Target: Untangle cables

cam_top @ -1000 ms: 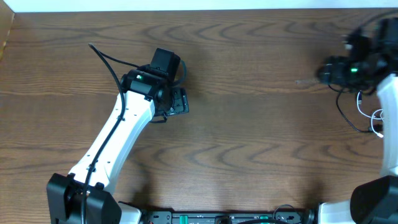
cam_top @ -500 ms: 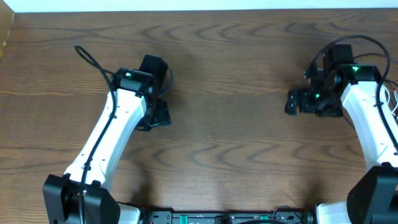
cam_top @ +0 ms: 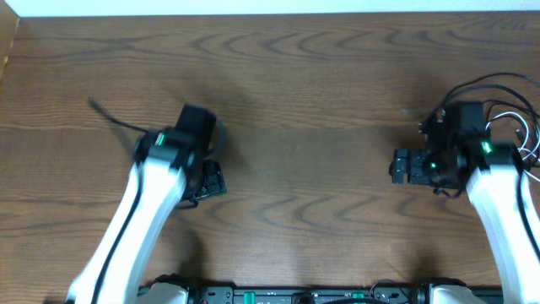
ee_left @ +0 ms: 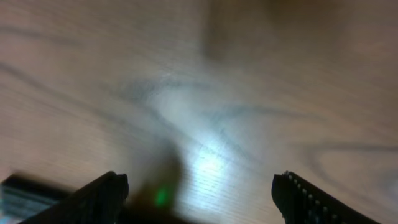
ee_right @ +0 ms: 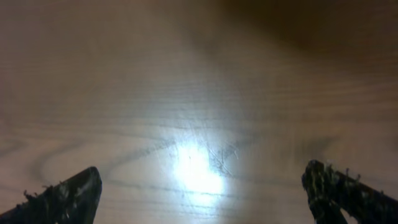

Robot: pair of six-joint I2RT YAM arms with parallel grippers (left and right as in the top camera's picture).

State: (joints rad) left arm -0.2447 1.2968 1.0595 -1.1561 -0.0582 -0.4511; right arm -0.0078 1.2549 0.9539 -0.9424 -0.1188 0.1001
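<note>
The cables lie at the far right edge of the wooden table [cam_top: 321,101]. Thin black cords [cam_top: 504,82] and a white cord [cam_top: 525,133] loop there, partly hidden behind my right arm and cut off by the frame edge. My right gripper [cam_top: 403,166] points left, away from them, and is open and empty. In the right wrist view its fingers [ee_right: 202,183] frame only bare wood. My left gripper [cam_top: 208,180] is over the left half of the table, far from the cables, open and empty. The left wrist view [ee_left: 199,183] also shows bare wood, and part of a black object at the lower left.
A thicker black cable [cam_top: 105,116] belonging to the left arm sticks out to the left of it. A white strip [cam_top: 270,7] runs along the far table edge. The arm bases stand at the near edge.
Both arms have drawn back toward the near edge. The left gripper moved left and nearer. The right gripper swung in from the cables at the far right toward the table's right middle.
</note>
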